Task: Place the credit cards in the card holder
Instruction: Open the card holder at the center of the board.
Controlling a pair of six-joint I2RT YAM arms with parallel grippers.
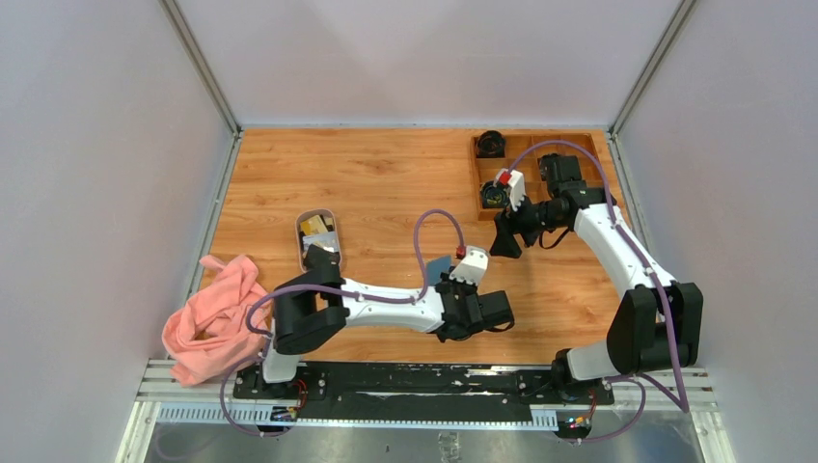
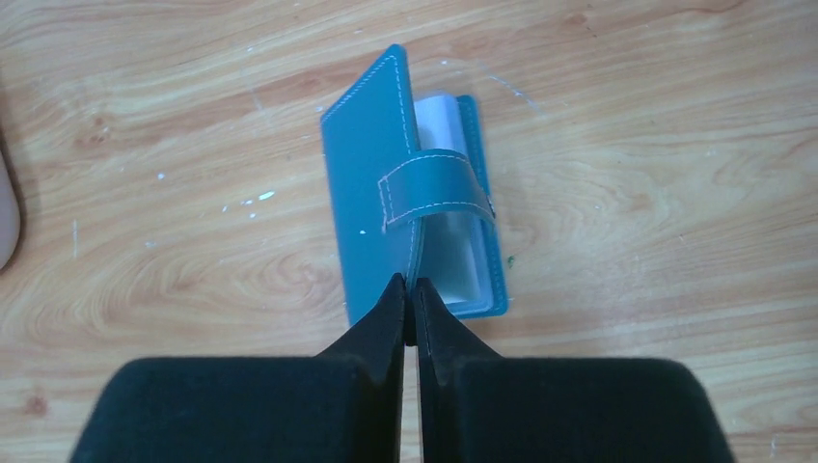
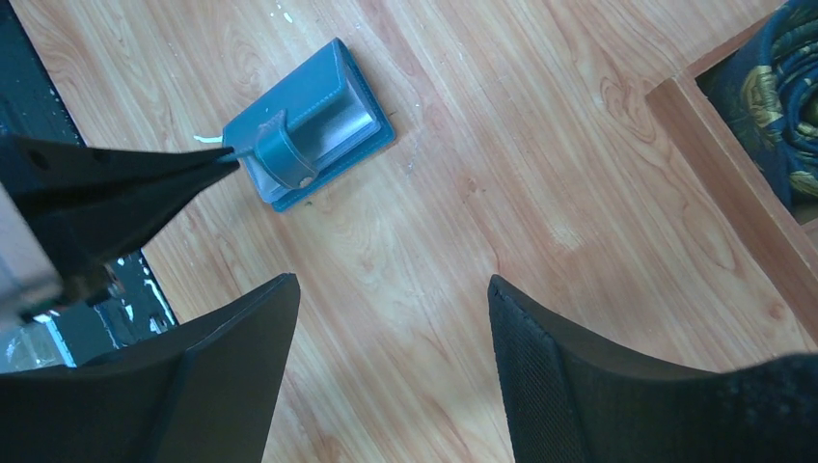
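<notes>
The teal-blue card holder [image 2: 367, 183] lies on the wooden table, its cover lifted partway so the greyish clear pockets [image 2: 453, 251] show; its strap curls over the top. It also shows in the right wrist view [image 3: 318, 106] and the top view [image 1: 439, 266]. My left gripper [image 2: 409, 282] is shut on the near edge of the cover. My right gripper [image 3: 391, 282] is open and empty, hovering above bare table to the right of the holder [image 1: 506, 241]. The credit cards [image 1: 313, 227], yellowish among them, lie in a small oval dish at the left.
The oval dish [image 1: 301, 236] sits left of the holder. A pink cloth [image 1: 212, 318] lies at the near left edge. A brown wooden compartment tray [image 1: 540, 154] with dark round items stands at the back right, its corner near my right gripper [image 3: 714, 183].
</notes>
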